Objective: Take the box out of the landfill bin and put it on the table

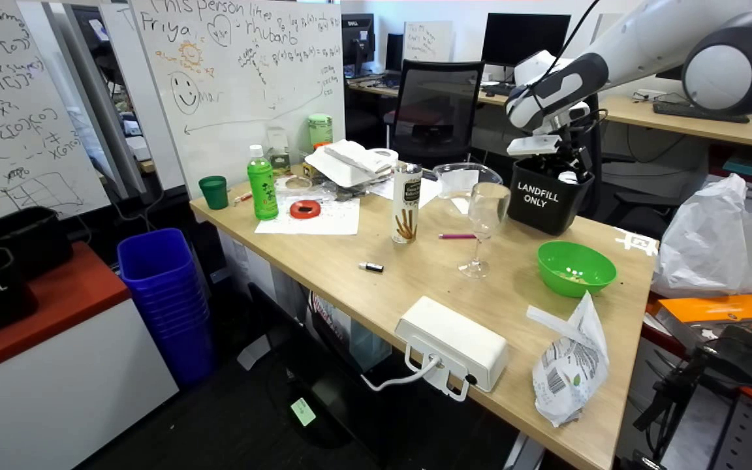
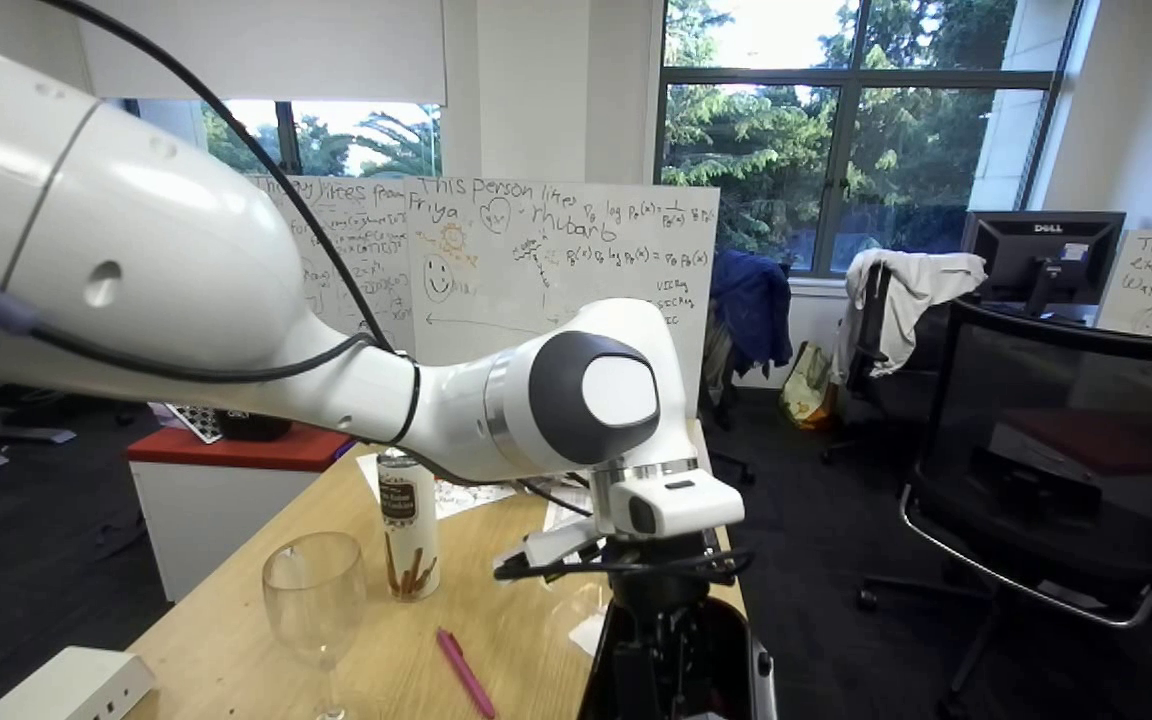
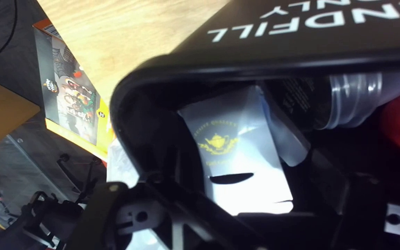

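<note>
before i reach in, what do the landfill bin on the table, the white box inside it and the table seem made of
The black landfill bin is probably smooth plastic: its rounded rim catches a soft sheen. The white box looks like thin card, slightly glossy, with crisp edges and glare. The table shows grain under a satin finish: wood or laminate, can't tell which.
</note>
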Robot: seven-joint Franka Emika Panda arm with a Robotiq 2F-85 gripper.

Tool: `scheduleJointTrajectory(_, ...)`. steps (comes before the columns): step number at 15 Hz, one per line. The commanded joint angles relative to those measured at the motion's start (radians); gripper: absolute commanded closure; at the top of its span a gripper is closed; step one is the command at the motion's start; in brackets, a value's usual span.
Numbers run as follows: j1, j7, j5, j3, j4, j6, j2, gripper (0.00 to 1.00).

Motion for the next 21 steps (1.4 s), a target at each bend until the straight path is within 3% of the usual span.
scheduleJointTrajectory(1, -0.019, 0.020, 0.028, 0.010, 0.054, -0.042, 0.024, 0.31)
scheduleJointTrajectory(11, -0.026, 0.019, 0.052, 0.012, 0.070, -0.060, 0.003, 0.99)
scheduleJointTrajectory(21, -0.057, 0.012, 0.072, 0.014, 0.091, -0.051, -0.033, 1.00)
